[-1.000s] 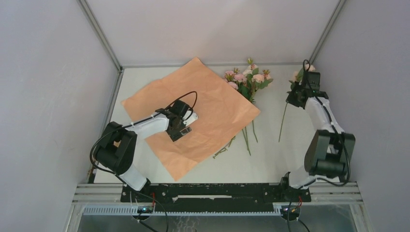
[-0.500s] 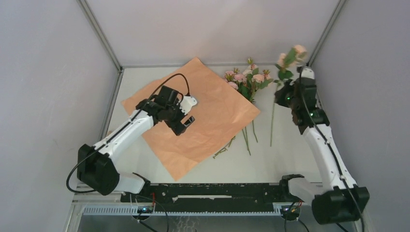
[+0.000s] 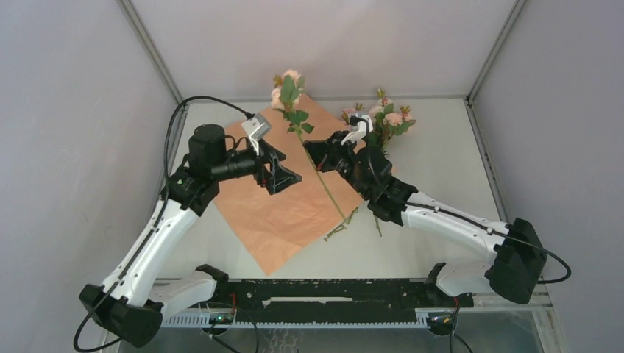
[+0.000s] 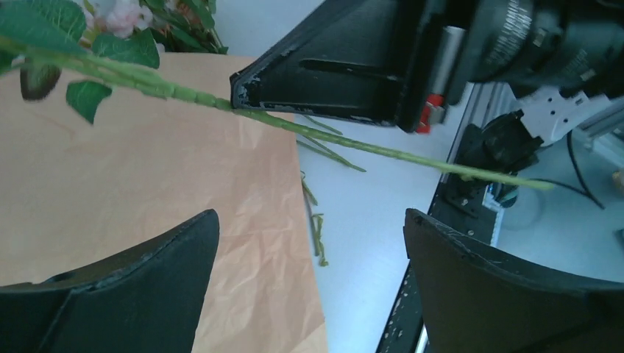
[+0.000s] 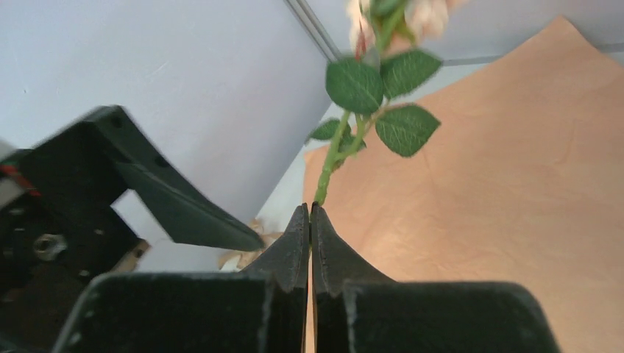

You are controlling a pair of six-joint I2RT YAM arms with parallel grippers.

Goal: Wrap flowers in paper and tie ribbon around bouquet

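note the right gripper (image 3: 315, 153) closed fully on the thin green stem of a single flower (image 3: 293, 90), with fingers pressed together and only the stem between them. find the grip point about midway along the stem, just below the leaves, with the pink bloom tilted up toward the back wall and the bare lower end slanting free toward the near side. see the left gripper (image 3: 287, 168) spread wide, holding nothing, facing the right gripper from just beside it. observe the stem crossing ahead of its fingertips (image 4: 188, 239) without contact. locate the paper (image 3: 283, 213) lying flat on the white table (image 3: 441, 184), directly under both grippers. locate the remaining flowers (image 3: 383, 118) lying on the table at the paper's far right edge, blooms toward the back wall, partly hidden by the right arm.
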